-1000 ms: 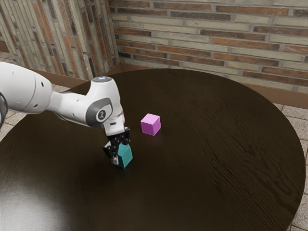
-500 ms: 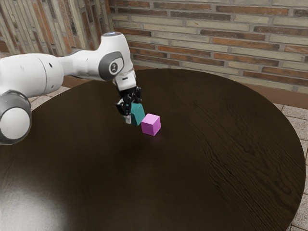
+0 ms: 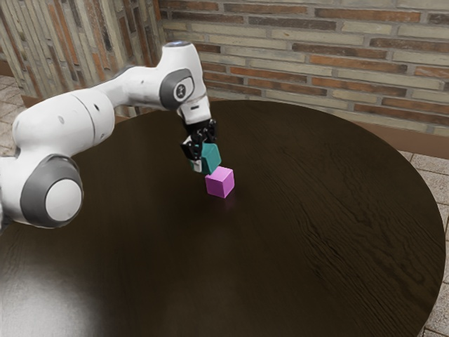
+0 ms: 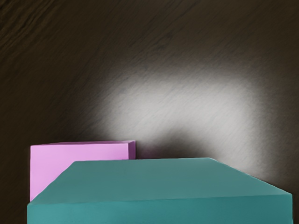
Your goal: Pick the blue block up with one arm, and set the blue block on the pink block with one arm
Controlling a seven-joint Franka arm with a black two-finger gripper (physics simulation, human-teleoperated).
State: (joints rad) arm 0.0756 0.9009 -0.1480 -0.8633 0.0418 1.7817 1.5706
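Blue block (image 3: pixel 212 159) moved above pink block (image 3: pixel 219 182), seemingly apart; tool (image 3: pixel 199 156) clamping it; dark round table (image 3: pixel 323 217), brick walls (image 3: pixel 316 42).

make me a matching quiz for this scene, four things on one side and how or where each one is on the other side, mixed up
Things:
1. blue block
2. pink block
3. gripper
4. table

States:
A. resting on the table
B. shut on a block
C. held clear of the table
D. dark wood, round

Pairs: 1-C, 2-A, 3-B, 4-D
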